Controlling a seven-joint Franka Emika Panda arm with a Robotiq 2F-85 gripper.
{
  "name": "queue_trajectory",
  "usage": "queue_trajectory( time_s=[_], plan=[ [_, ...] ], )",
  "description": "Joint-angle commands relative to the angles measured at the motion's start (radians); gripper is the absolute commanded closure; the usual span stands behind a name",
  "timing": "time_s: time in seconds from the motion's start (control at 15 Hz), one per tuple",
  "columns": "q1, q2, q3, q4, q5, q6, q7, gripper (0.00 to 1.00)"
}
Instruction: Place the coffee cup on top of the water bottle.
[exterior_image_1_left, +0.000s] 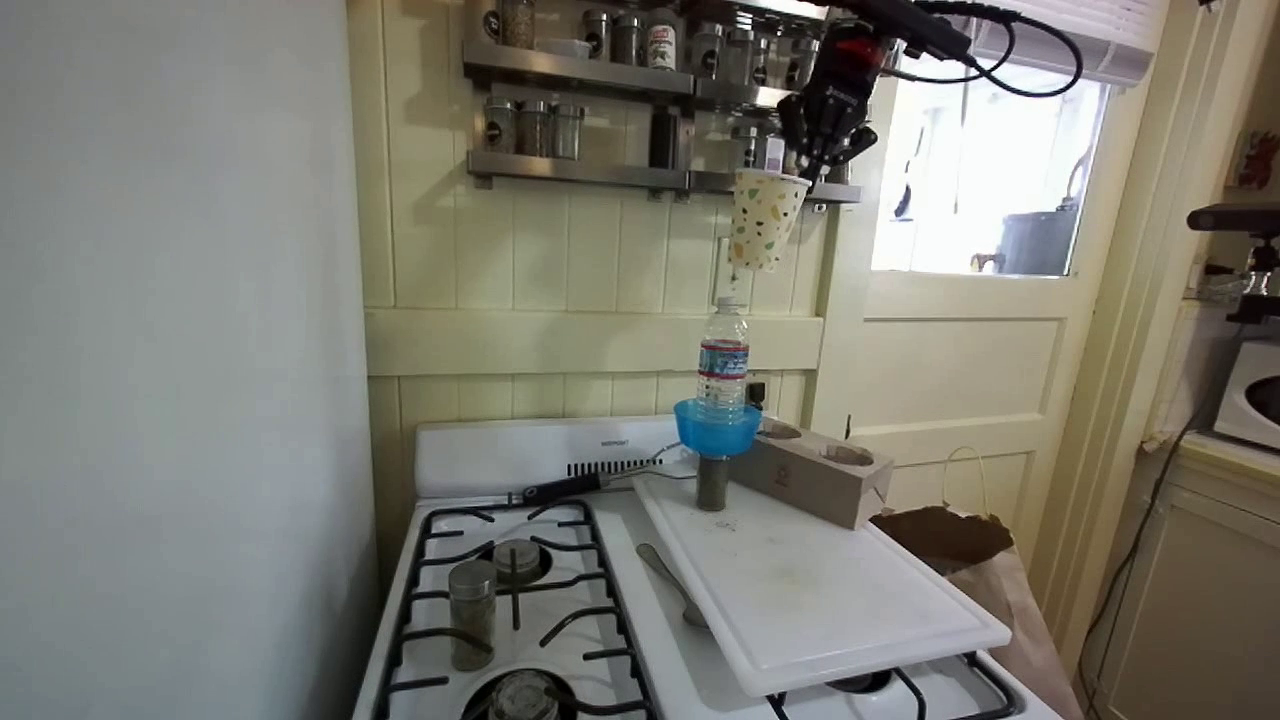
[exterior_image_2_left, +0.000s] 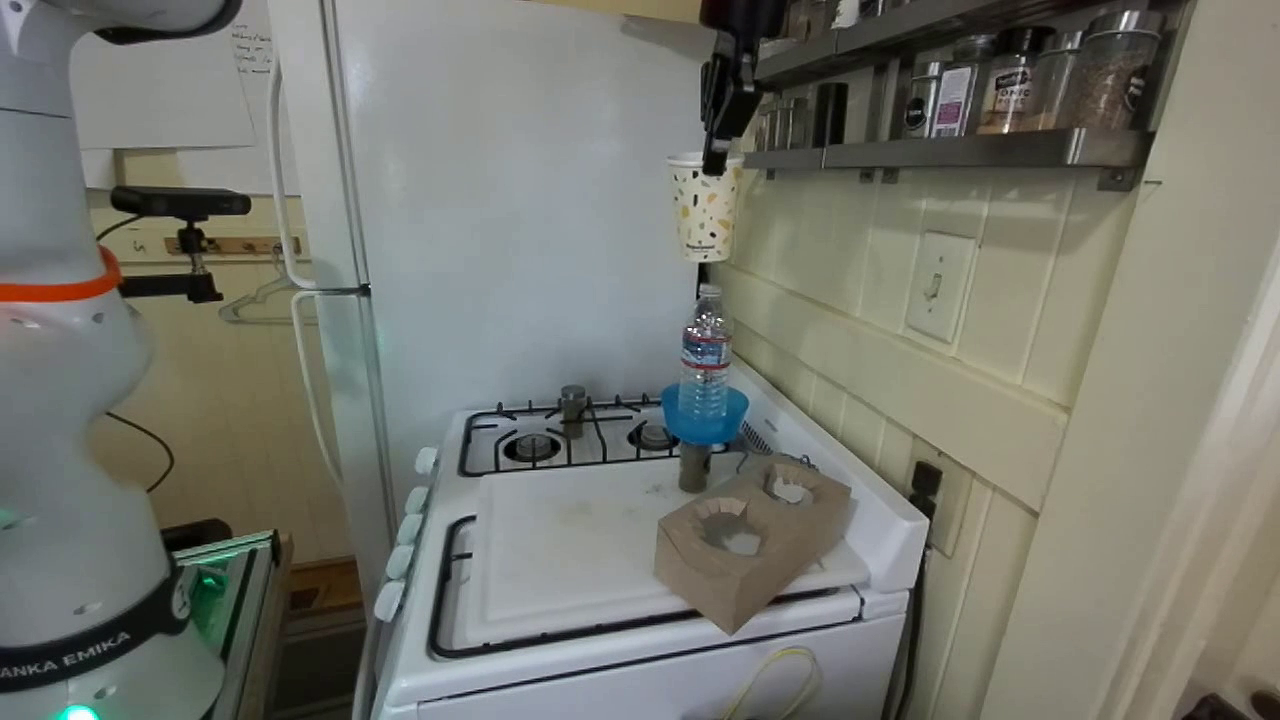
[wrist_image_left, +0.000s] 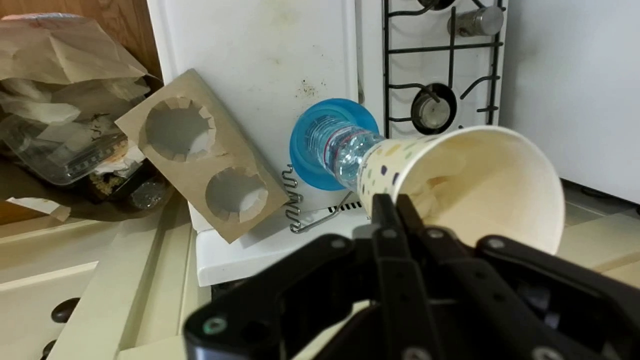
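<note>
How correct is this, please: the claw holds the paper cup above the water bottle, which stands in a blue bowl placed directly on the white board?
The blue bowl is not directly on the white board: both exterior views show a small jar between them. The claw does hold the cup above the bottle.

cup (exterior_image_1_left: 766, 220) 1 | water bottle (exterior_image_1_left: 723, 359) 1 | bowl (exterior_image_1_left: 718, 438) 1 | board (exterior_image_1_left: 830, 590) 1

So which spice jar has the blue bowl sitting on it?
The spice jar on the white cutting board: the blue bowl rests on top. The stovetop jar and wall-shelf jars show no bowl.
</note>
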Motion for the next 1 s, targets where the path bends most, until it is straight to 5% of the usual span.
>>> queue_trajectory(
  time_s=[0.0,0.93],
  plan=[
    [0.003,0.073,0.002,0.101,-0.001,-0.011,0.033,0.99],
    [0.023,0.132,0.018,0.217,-0.054,-0.151,0.04,0.99]
  ],
)
